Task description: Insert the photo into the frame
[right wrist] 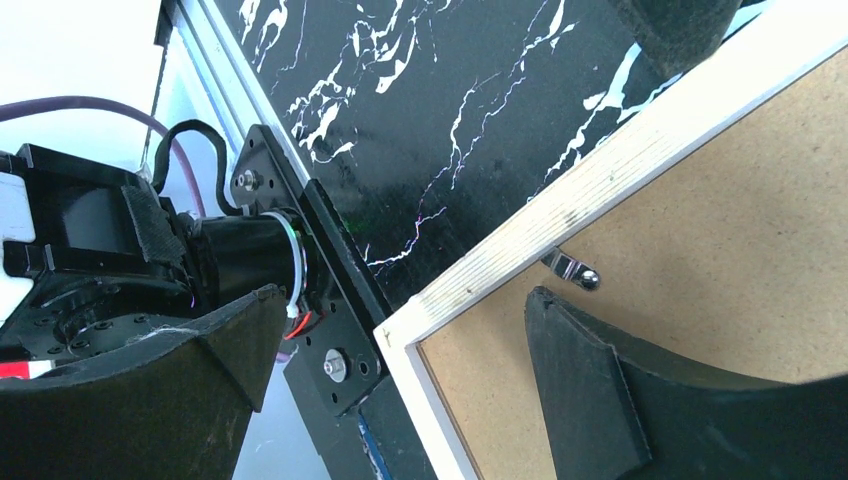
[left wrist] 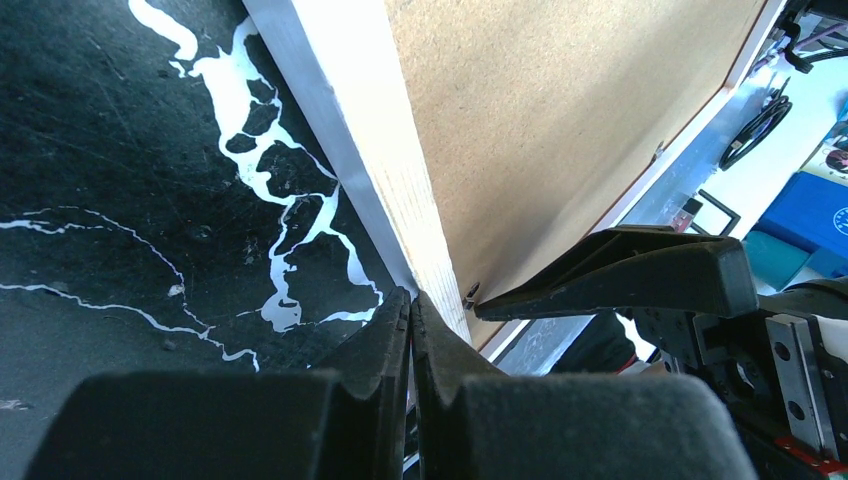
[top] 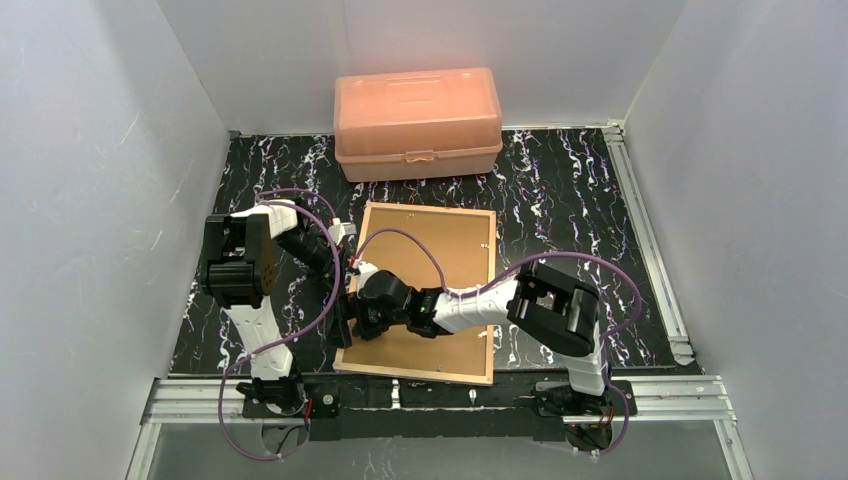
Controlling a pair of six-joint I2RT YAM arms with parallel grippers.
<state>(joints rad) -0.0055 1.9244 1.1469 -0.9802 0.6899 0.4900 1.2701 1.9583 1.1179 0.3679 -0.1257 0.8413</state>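
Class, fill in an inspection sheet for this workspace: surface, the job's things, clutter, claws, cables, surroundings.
Surface: black, white-veined table.
Job's things: frame lies face down, with brown backing board in it; photo not seen.
Clutter: orange box, closed, at the far edge.
Claws: left claw shut at the frame's left rail; right claw open, astride that rail near the corner.
Cables: purple cables loop over both arms, one crossing the board.
Surroundings: white walls; aluminium rail along the right edge.
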